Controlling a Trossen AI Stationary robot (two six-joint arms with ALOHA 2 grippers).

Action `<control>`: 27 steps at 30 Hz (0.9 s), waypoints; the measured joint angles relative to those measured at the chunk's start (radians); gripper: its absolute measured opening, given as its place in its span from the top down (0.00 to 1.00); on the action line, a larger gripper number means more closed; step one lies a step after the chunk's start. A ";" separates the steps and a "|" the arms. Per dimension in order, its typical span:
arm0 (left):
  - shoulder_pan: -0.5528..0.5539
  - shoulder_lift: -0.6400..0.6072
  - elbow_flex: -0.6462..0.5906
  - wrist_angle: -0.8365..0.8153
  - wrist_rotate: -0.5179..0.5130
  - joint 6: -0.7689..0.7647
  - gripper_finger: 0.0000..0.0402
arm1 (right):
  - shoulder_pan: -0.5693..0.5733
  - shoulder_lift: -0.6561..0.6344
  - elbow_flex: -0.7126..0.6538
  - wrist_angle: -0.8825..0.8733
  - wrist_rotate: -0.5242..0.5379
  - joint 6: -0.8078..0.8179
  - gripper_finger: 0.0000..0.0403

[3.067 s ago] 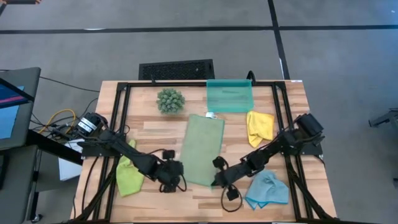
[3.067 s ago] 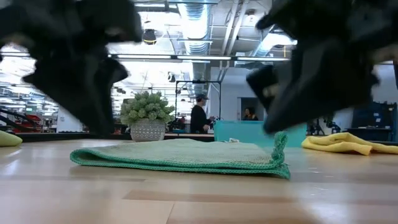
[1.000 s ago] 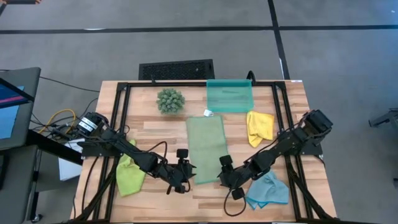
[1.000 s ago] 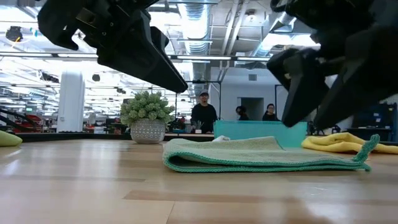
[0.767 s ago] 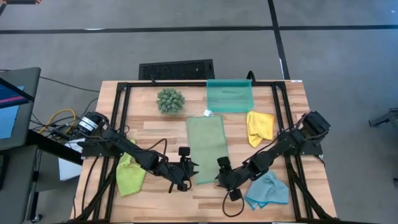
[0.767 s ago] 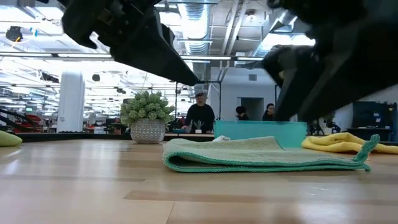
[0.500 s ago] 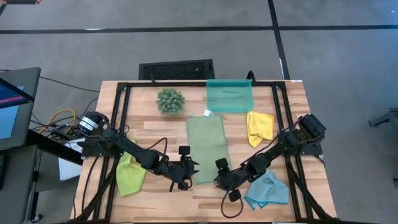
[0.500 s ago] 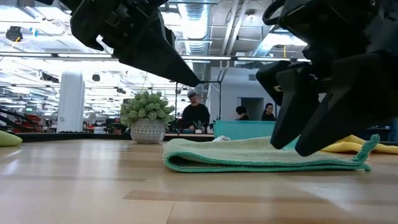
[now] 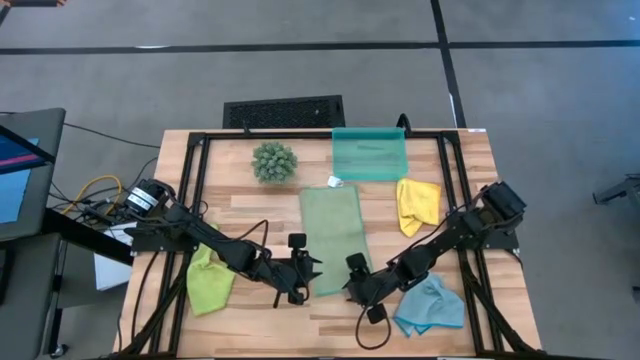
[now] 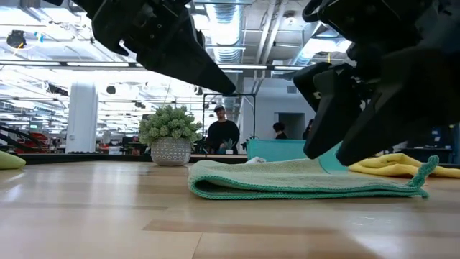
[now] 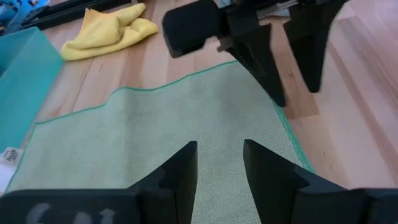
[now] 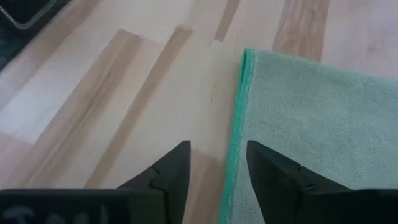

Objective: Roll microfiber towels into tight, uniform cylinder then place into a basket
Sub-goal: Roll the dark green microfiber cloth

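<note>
Wooden table [image 9: 240, 210], bright hall, person [image 10: 221, 133] behind

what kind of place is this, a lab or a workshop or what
Most likely a robotics lab in a large open industrial hall. The low view shows exposed ceiling ducts with strip lights, and people standing behind the wooden table, which sits in a black metal frame on a grey floor.

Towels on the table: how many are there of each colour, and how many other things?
Sage green towel: 1
Lime green towel: 1
Yellow towel: 1
Light blue towel: 1
Teal basket: 1
Plant ball: 1
Total: 6 things, 4 of them towels
</note>
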 joint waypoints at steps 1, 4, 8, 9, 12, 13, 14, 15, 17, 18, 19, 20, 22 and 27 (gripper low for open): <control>0.000 0.000 0.000 0.004 0.000 0.000 0.69 | 0.000 -0.007 0.000 -0.001 0.001 0.000 0.53; 0.000 0.000 0.000 0.017 0.000 0.000 0.69 | 0.000 -0.019 0.000 -0.008 0.002 0.000 0.51; 0.000 0.000 0.000 0.021 0.000 0.000 0.69 | 0.000 -0.020 0.000 0.005 0.002 0.000 0.52; 0.001 0.000 0.000 0.021 0.000 0.000 0.69 | -0.004 -0.019 0.000 0.005 0.002 0.000 0.52; 0.005 0.000 0.000 0.031 0.000 0.000 0.69 | -0.011 -0.019 0.000 0.022 0.001 0.000 0.54; 0.008 0.000 0.000 0.039 0.000 0.000 0.69 | -0.013 -0.019 0.000 0.033 0.002 0.000 0.55; 0.011 0.002 0.000 0.046 0.000 0.000 0.69 | -0.016 -0.019 0.000 0.043 0.002 0.000 0.56; 0.014 0.012 0.000 0.061 0.000 0.000 0.69 | -0.018 -0.019 0.000 0.054 0.002 0.000 0.57; 0.018 0.036 0.000 0.077 0.000 0.004 0.69 | -0.017 -0.019 0.000 0.074 0.001 0.000 0.58; 0.021 0.055 0.000 0.105 0.001 0.010 0.69 | -0.016 -0.019 0.000 0.081 -0.002 0.000 0.59; 0.025 0.079 0.000 0.144 0.003 0.022 0.69 | -0.016 -0.019 0.000 0.081 -0.002 0.000 0.59; 0.027 0.104 0.000 0.170 0.004 0.032 0.69 | -0.016 -0.019 0.000 0.077 -0.003 0.000 0.60; 0.032 0.153 0.000 0.227 0.004 0.046 0.69 | -0.016 -0.018 -0.006 0.077 -0.003 0.000 0.60; 0.060 0.225 0.000 0.299 0.003 0.036 0.69 | -0.016 -0.018 -0.007 0.113 -0.002 0.000 0.61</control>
